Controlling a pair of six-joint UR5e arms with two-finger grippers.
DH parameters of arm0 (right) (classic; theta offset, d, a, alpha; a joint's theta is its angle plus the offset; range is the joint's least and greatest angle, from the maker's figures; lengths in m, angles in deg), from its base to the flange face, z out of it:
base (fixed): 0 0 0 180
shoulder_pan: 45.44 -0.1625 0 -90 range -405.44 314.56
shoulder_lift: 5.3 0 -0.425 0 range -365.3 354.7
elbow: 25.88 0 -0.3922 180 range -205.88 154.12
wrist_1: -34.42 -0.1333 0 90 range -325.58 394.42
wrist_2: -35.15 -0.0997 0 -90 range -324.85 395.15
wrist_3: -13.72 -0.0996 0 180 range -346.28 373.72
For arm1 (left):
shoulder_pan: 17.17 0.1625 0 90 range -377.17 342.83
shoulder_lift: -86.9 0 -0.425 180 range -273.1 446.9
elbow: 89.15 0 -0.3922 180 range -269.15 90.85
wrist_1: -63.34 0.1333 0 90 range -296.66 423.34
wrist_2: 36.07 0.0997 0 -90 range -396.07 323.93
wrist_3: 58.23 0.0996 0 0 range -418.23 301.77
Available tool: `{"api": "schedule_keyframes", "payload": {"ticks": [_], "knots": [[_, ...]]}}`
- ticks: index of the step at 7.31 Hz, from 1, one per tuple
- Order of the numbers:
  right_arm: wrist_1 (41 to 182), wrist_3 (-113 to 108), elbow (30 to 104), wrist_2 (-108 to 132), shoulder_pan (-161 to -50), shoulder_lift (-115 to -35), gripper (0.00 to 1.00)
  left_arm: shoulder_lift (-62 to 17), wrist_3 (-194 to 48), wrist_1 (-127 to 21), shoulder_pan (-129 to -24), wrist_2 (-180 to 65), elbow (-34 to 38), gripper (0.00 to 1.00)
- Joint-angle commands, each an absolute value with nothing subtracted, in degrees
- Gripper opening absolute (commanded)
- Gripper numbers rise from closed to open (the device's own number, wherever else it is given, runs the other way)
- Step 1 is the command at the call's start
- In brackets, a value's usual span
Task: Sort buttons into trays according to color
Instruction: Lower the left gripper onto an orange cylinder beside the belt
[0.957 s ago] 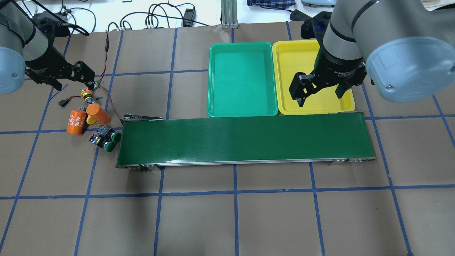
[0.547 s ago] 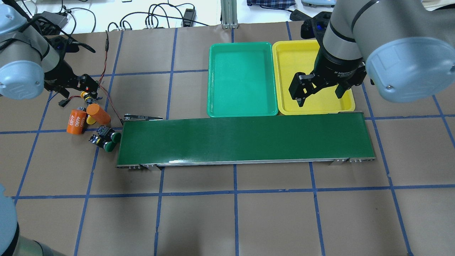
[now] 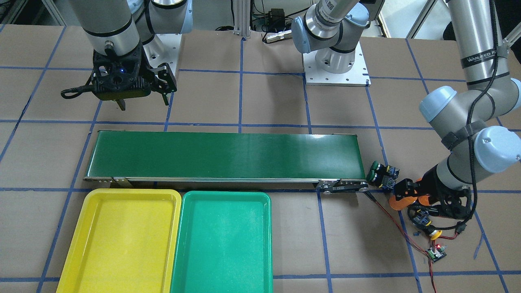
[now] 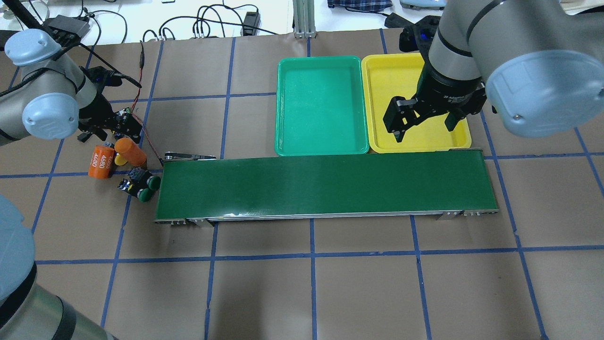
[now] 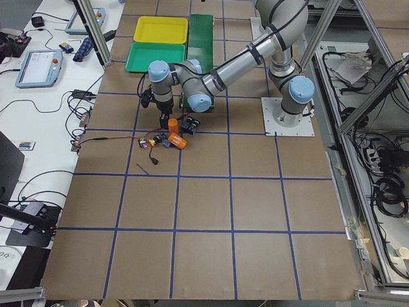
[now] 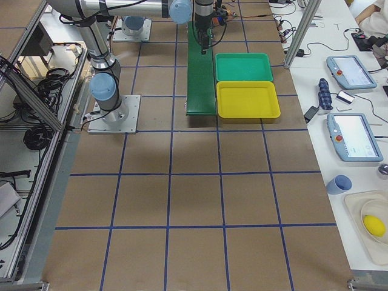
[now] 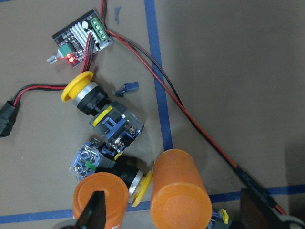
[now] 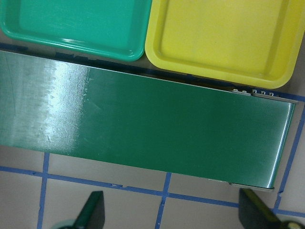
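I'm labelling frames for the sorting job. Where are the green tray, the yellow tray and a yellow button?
green tray (image 4: 322, 106): overhead view, middle of its bare floor.
yellow tray (image 4: 391, 78): overhead view, bare floor near its far corner.
yellow button (image 7: 77, 87): left wrist view, its yellow cap.

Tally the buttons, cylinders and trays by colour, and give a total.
Yellow buttons: 2
Green buttons: 2
Orange cylinders: 2
Yellow tray: 1
Green tray: 1
Total: 8
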State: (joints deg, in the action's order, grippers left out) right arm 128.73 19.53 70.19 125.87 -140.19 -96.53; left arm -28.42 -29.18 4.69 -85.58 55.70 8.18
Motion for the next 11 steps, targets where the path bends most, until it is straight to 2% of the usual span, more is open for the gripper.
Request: {"api": "schedule_keyframes", "payload": {"ticks": [1, 2, 3, 4, 6, 8, 11], "knots": [[128.7, 19.6, 70.2, 125.9, -140.2, -96.5, 1.0, -29.8, -29.0, 4.7, -85.6, 55.8, 8.1, 0.96], [128.7, 19.5, 70.2, 125.9, -140.2, -96.5, 1.0, -29.9, -29.0, 4.7, -85.6, 56.0, 8.1, 0.73], [128.7, 19.6, 70.2, 125.9, -140.3, -96.5, 1.0, -29.9, -29.0, 4.2, -85.7, 56.1, 8.1, 0.3], [128.7, 19.6, 70.2, 125.9, -140.2, -96.5, 1.0, -29.8, -29.0, 4.0, -85.7, 56.0, 8.0, 0.0], [128.7, 19.6, 70.2, 125.9, -140.2, -96.5, 1.0, -29.6, -29.0, 3.2, -85.8, 56.0, 6.8, 0.0], [128.6, 19.6, 70.2, 126.1, -140.2, -96.5, 1.0, -26.3, -29.1, 1.0, -86.8, 56.0, 5.7, 0.0], [128.6, 20.1, 70.2, 127.0, -139.9, -96.4, 1.0, -13.4, -36.3, -7.7, -92.5, 55.3, 8.8, 0.0]]}}
